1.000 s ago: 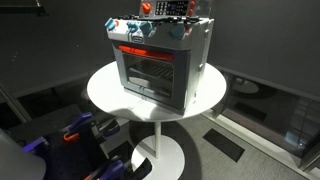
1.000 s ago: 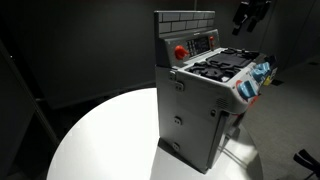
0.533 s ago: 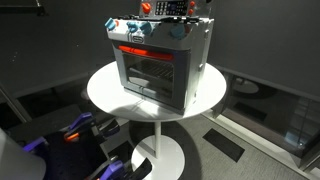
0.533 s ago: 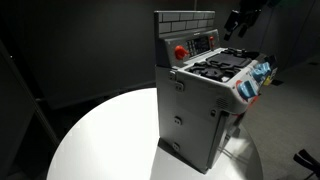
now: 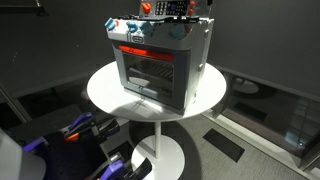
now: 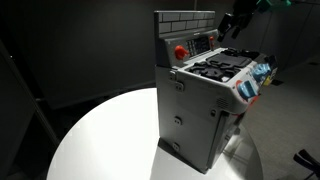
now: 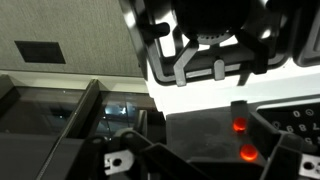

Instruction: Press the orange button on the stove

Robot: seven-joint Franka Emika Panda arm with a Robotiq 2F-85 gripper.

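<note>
Round white pedestal table (image 5: 105, 92), grey toy stove (image 5: 160, 62) on top

The tool (image 7: 200, 160) enters from the bottom edge, its dark fingers (image 7: 125, 160) set apart. Beyond it the stove (image 7: 190, 98) shows black burner grates (image 7: 215, 40) and two glowing red-orange spots (image 7: 247, 153).

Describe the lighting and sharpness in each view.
In both exterior views the room is dark and the white table is brightly lit, nearly washed out, while the stove reads clearly. In the wrist view the stove's pale panel is overexposed, two red spots glow with a halo, and the dark parts nearest the camera are blurred.
</note>
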